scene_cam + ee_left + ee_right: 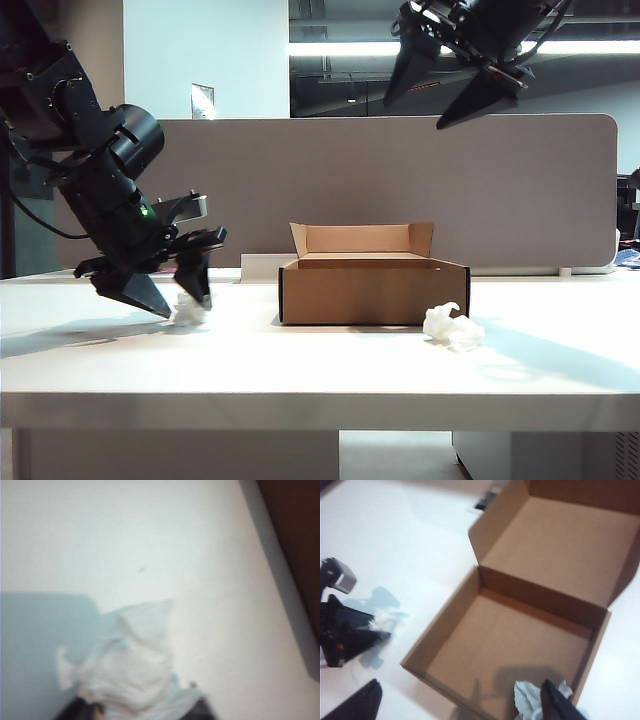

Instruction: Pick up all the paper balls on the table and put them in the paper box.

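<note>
Brown cardboard paper box (520,645) holds one ball (530,700); open right gripper (462,88) hangs above it. Left gripper (175,295), left of it, straddles a second ball (188,310), grip unclear. A third ball (452,326) lies right of it, untouched.

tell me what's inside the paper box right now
One paper ball lies in a corner of the paper box; the rest of the floor looks bare. The right hand hides a little.

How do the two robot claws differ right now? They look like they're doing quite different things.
The left gripper is low at the table, its fingers around a paper ball left of the paper box; the right gripper hangs high above the box, holding nothing. The left's fingers are drawn in around the wad; the right's are spread wide. Both are black, pointed, two-fingered claws angled downward.
</note>
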You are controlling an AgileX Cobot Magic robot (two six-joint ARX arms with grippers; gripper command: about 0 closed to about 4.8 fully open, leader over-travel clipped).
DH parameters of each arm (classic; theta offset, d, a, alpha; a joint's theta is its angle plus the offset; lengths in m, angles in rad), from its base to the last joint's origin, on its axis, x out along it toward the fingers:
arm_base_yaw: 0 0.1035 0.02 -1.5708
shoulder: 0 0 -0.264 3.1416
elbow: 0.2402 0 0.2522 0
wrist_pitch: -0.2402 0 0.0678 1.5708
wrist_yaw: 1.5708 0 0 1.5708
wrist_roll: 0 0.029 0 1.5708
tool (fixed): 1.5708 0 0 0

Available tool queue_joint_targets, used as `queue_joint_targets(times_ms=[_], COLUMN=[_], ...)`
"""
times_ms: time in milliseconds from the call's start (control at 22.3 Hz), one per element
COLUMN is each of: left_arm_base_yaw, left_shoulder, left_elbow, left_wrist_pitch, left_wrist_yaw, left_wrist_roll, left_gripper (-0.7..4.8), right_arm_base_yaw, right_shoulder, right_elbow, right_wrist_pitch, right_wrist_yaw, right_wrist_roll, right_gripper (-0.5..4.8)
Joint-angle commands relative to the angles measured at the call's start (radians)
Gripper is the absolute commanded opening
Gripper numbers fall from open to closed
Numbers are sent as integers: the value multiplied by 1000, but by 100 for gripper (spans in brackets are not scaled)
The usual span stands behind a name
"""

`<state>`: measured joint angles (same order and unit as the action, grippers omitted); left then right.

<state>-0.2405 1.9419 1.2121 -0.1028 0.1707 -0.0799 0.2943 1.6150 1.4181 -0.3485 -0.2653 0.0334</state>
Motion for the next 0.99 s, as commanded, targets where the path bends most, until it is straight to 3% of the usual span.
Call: queue_joint_targets(times_ms=[45, 360, 584, 809, 989], left_arm_base_yaw=[-2, -2, -84, -200, -260], left_shoulder=[-5, -54, -91, -71, -26], left_elbow=[10, 93, 234, 253, 257], left_wrist_pitch=[5, -50, -75, -19, 53], left_wrist_yaw=[2, 3, 128, 85, 18], left_wrist_roll=[2, 2, 2, 93, 95], left_gripper=[54, 48, 48, 49, 53], right_arm_base_yaw=[0, 0, 0, -4, -15], right_shoulder=[-5, -5, -6, -8, -11], right_elbow=[5, 5, 5, 5, 5], right_wrist_pitch=[5, -7, -10, -33, -78], right_wrist_yaw=[8, 8, 9, 27, 31], right_wrist_roll=[-3, -3, -5, -8, -9], right_gripper=[431, 431, 431, 431, 431])
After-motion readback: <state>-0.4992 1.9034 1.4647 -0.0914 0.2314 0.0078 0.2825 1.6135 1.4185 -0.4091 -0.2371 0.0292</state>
